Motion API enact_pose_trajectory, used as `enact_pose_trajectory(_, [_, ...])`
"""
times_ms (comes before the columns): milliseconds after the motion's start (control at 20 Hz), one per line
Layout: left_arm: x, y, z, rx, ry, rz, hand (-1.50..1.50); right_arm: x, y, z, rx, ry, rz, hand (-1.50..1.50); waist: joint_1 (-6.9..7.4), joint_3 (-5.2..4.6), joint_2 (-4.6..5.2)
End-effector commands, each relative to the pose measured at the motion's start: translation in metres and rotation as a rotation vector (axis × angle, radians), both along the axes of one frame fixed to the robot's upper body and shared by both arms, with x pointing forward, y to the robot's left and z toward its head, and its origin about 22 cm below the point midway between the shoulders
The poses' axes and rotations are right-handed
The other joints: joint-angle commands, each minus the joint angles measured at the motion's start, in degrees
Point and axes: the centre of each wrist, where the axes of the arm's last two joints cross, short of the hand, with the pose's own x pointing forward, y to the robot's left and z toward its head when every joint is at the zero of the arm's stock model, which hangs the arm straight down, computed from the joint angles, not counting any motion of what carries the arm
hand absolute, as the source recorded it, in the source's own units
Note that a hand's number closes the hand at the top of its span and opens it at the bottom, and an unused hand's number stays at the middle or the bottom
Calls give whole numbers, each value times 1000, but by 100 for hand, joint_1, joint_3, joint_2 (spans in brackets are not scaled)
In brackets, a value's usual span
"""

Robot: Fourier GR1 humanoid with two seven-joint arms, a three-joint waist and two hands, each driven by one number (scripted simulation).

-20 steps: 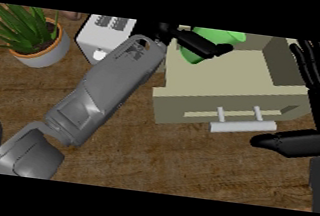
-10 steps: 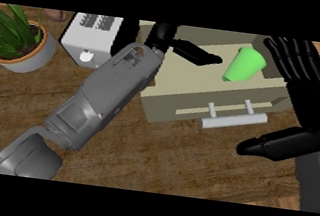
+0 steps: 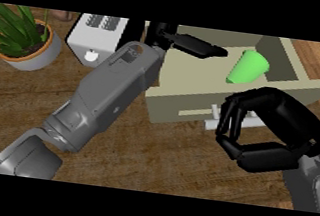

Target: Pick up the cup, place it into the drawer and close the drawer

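Bright green, the cup is seen lying on its side inside the open drawer, near the drawer's far right corner. Its long axis is tilted well to the right from straight up the view, the wider end pointing down toward the drawer's front and the narrower end toward the back; which end is the mouth cannot be made out. Nothing is touching it.

The left hand is stretched over the drawer's back left part, fingers straight and pointing right toward the cup, apart from it and holding nothing. The grey forearm is laid diagonally from the lower left across the wooden counter.

The right hand is set at the drawer's front panel, its fingers curled; they appear to be in front of the pale handle, not around it, and most of the handle is hidden behind them.

A white toaster and a potted plant are placed left of the drawer.
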Motion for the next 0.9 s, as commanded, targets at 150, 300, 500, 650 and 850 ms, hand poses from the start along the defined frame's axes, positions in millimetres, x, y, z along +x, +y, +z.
enact_pose_trajectory(150, [2,3,-3,-84,-21,89,-150,-12,-4,-5,-378,18,5,-150,331,2,-91])
enact_pose_trajectory(300, [-1,7,-14,-81,-7,89,-150,-14,-19,-6,-514,-87,-80,-150,604,12,-148])
enact_pose_trajectory(500, [2,7,-7,-140,-15,69,-150,-13,-3,-49,-599,-64,-184,-150,868,10,-144])
enact_pose_trajectory(650, [-3,16,-26,-169,-6,67,-150,-3,4,-85,-677,-25,-202,-150,1047,8,-169])
enact_pose_trajectory(850, [-8,26,-43,-198,8,45,-150,22,6,-125,-756,27,-161,-150,1237,10,-148])
